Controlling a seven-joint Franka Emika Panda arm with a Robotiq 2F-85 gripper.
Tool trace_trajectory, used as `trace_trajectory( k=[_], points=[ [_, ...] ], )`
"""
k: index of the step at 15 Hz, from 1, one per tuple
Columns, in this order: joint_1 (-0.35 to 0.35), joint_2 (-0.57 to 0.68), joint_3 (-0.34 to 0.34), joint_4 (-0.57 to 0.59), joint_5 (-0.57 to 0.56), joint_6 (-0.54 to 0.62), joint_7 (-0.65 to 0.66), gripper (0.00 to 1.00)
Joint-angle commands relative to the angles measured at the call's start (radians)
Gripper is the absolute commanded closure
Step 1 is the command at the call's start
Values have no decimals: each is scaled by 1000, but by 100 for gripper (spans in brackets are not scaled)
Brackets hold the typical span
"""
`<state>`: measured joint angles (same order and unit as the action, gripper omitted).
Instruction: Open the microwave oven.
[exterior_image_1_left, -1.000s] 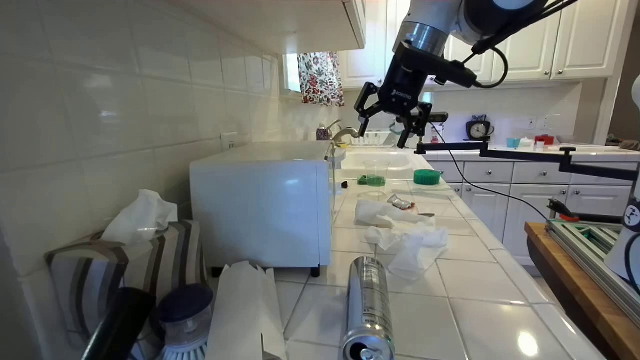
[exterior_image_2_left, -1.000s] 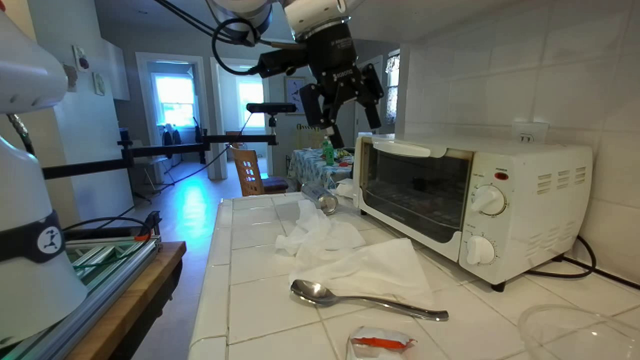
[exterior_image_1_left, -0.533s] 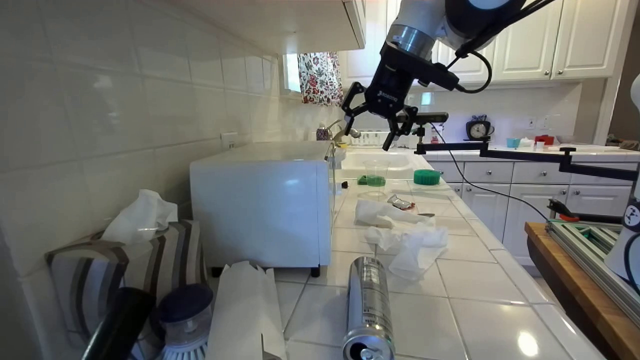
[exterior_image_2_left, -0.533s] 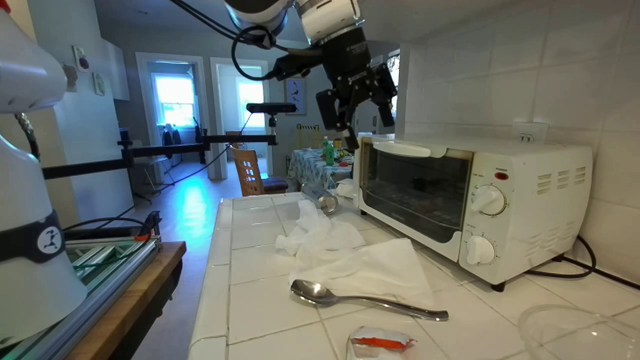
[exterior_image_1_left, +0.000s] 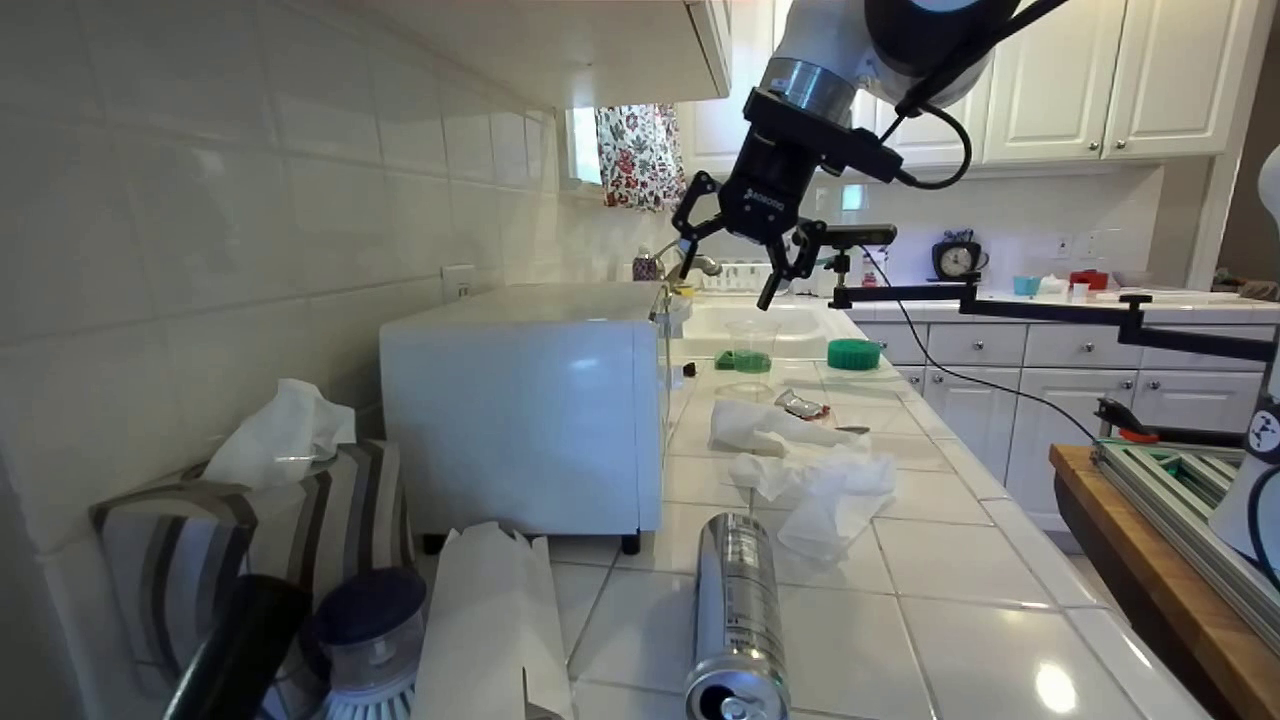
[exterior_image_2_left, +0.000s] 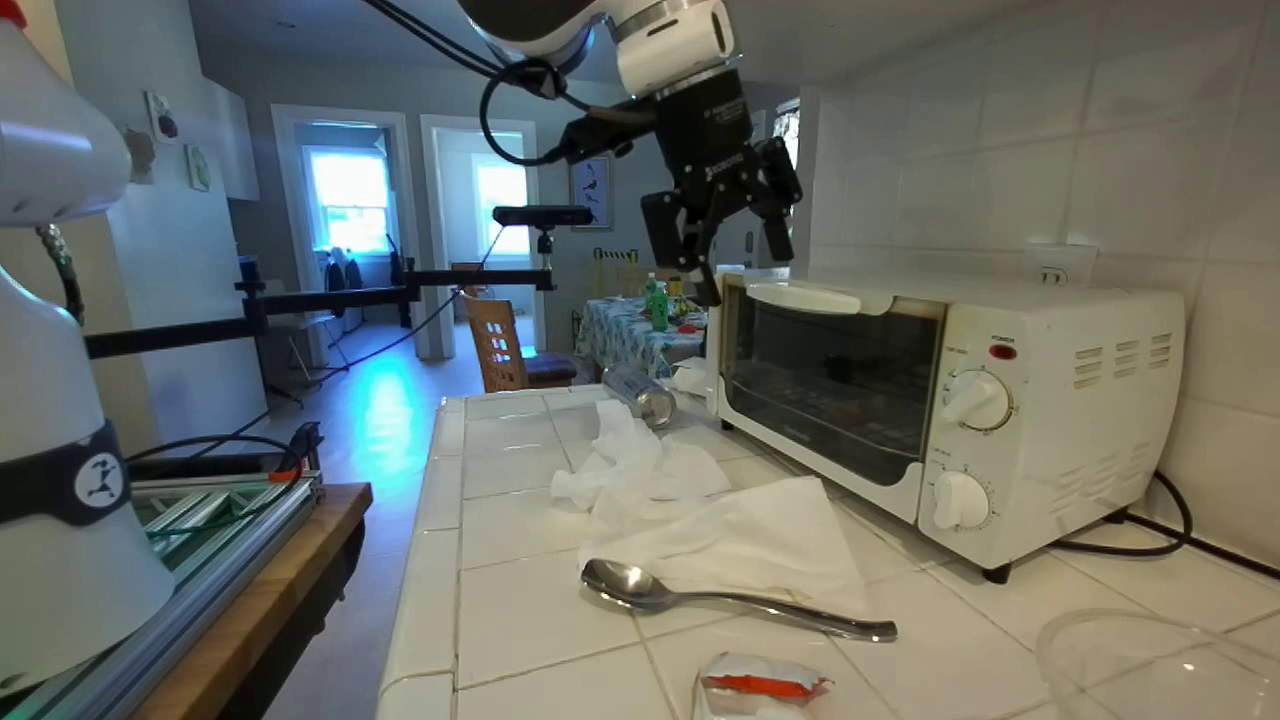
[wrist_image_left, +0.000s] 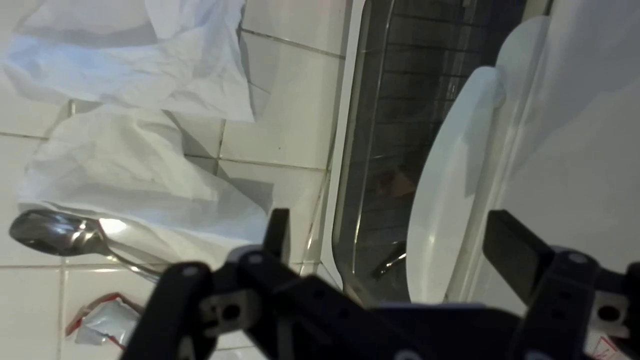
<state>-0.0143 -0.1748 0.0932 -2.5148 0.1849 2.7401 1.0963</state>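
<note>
The toaster oven (exterior_image_1_left: 520, 425) is a white box standing against the tiled wall. In an exterior view its front shows a dark-windowed door (exterior_image_2_left: 825, 375), which is shut, and two knobs on the panel (exterior_image_2_left: 1080, 420). A white curved handle (exterior_image_2_left: 805, 298) runs along the door's top edge. My gripper (exterior_image_1_left: 727, 283) is open and empty, above and in front of the oven's top front edge. In the other exterior picture the gripper (exterior_image_2_left: 743, 268) hangs near the handle's far end. In the wrist view the handle (wrist_image_left: 442, 205) lies between the spread fingers (wrist_image_left: 392, 237), apparently without contact.
White paper sheets (exterior_image_2_left: 720, 530), a spoon (exterior_image_2_left: 650, 590) and a torn wrapper (exterior_image_2_left: 765, 685) lie on the counter before the oven. A silver can (exterior_image_1_left: 738, 610) lies nearby. A tissue box (exterior_image_1_left: 330, 500) stands beside the oven. A cabinet (exterior_image_1_left: 560, 40) hangs above. A clear cup (exterior_image_1_left: 752, 345) stands beyond.
My gripper has moved toward the oven and slightly lower, bringing it nearer the top front edge and handle. It stays open. The oven and counter items have not moved.
</note>
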Motion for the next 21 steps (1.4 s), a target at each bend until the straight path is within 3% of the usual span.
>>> trace_trajectory(
  k=[1,21],
  points=[
    [2,20,-13,21,16,-25,-11,0],
    [21,58,-29,42,75,-22,-53,0]
  ],
)
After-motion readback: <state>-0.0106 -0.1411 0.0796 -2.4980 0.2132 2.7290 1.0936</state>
